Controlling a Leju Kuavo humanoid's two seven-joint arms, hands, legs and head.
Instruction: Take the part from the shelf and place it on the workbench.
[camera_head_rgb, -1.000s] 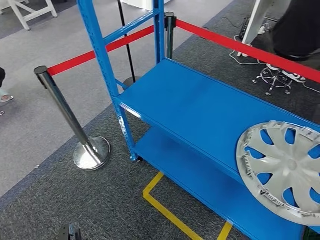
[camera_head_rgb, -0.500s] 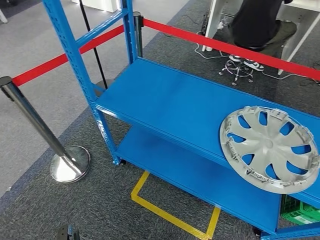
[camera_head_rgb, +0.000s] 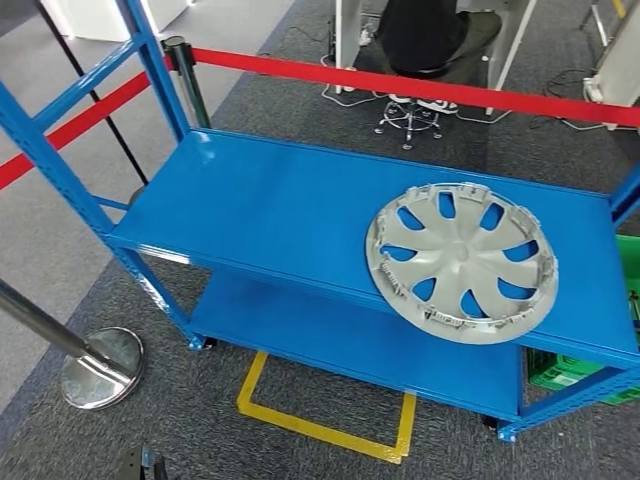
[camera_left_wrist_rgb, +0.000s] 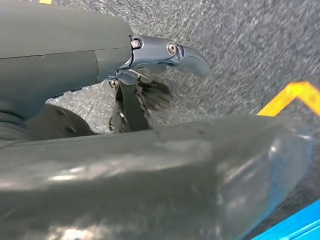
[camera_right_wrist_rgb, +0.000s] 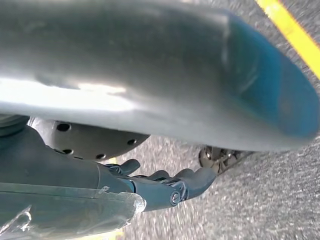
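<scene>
The part (camera_head_rgb: 462, 262), a silver wheel cover, lies flat on the upper board of the blue shelf (camera_head_rgb: 264, 205), right of centre in the head view, its near rim reaching the board's front edge. Lying face down and close to that edge, it looks well placed for a reach from the front, and nothing touches it.

Both arms hang at the robot's sides, which is likely why each wrist view looks down at grey carpet. The left hand (camera_left_wrist_rgb: 151, 70) holds nothing; its dark fingers (camera_left_wrist_rgb: 185, 52) run out fairly straight, parted from the thick thumb. The right hand (camera_right_wrist_rgb: 166, 187) is also empty, its fingers (camera_right_wrist_rgb: 198, 181) stretched out loosely, so both hands are released.

A yellow floor mark (camera_head_rgb: 324, 425) sits low in the centre of the head view, just in front of the shelf's lower board; it probably marks where to stand for the pick. A red barrier (camera_head_rgb: 423, 85) crosses the top behind the shelf, and a post base (camera_head_rgb: 102, 368) stands at lower left. A seated person (camera_head_rgb: 430, 35) is at top centre, beyond the barrier.

The pick has not begun.
</scene>
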